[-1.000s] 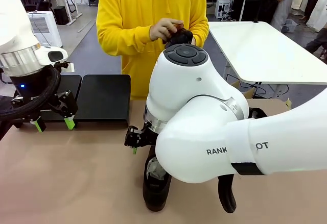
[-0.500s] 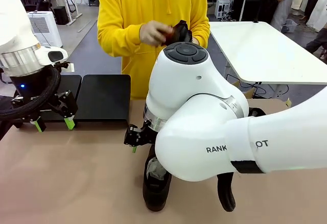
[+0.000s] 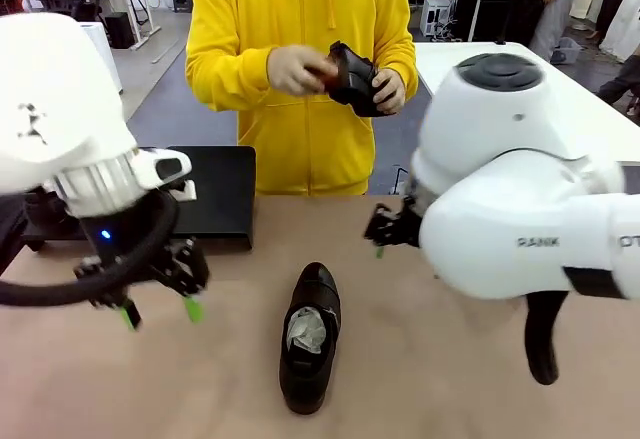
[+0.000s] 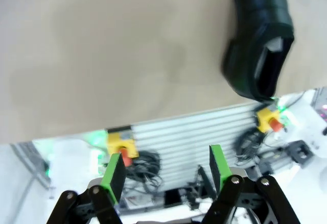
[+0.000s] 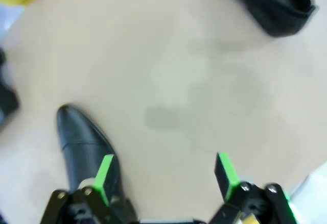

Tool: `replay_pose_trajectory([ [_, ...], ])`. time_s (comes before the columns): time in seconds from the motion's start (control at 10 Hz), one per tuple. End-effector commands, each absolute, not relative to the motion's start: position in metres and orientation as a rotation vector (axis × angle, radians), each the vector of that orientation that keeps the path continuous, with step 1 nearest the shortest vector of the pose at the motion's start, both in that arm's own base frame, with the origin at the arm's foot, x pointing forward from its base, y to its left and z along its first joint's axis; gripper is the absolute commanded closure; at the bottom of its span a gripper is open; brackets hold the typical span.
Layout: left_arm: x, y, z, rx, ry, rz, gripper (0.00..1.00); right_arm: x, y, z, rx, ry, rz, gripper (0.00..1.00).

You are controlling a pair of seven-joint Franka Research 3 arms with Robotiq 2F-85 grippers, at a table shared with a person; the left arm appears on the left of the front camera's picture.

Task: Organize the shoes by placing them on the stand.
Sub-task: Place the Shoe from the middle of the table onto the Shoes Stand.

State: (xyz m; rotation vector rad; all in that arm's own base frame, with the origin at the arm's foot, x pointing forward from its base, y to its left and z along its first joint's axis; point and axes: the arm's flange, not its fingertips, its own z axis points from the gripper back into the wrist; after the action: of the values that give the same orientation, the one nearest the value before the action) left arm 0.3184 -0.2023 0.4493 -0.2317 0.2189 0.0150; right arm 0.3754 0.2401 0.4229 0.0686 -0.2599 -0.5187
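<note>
One shoe (image 3: 310, 351) lies by the tabletop's (image 3: 220, 394) near edge. The left gripper (image 3: 160, 312) hovers left of it, the right gripper (image 5: 164, 173) beyond it, both open and empty. The stand (image 3: 215, 194) sits at the far edge.

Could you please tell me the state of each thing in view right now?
Left gripper, open, holding nothing.
Right gripper, open, holding nothing.
Centre shoe, upright on the table, paper-stuffed.
Held shoe, up in the person's hands.
Stand, no shoe on its visible part.
</note>
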Motion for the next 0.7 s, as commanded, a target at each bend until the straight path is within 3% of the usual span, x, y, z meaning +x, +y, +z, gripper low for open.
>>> replay_pose_trajectory([
  [0.0, 0.303, -0.222, 0.446, -0.305, 0.140, 0.087, 0.15, 0.374, 0.250, 0.421, 0.072, -0.253, -0.626, 0.00],
  [0.1, 0.298, -0.234, 0.437, -0.328, 0.059, 0.030, 0.15, 0.375, 0.240, 0.423, 0.069, -0.260, -0.519, 0.00],
  [0.6, 0.292, -0.279, 0.393, -0.282, -0.224, -0.277, 0.15, 0.375, 0.240, 0.423, 0.069, -0.260, -0.519, 0.00],
])
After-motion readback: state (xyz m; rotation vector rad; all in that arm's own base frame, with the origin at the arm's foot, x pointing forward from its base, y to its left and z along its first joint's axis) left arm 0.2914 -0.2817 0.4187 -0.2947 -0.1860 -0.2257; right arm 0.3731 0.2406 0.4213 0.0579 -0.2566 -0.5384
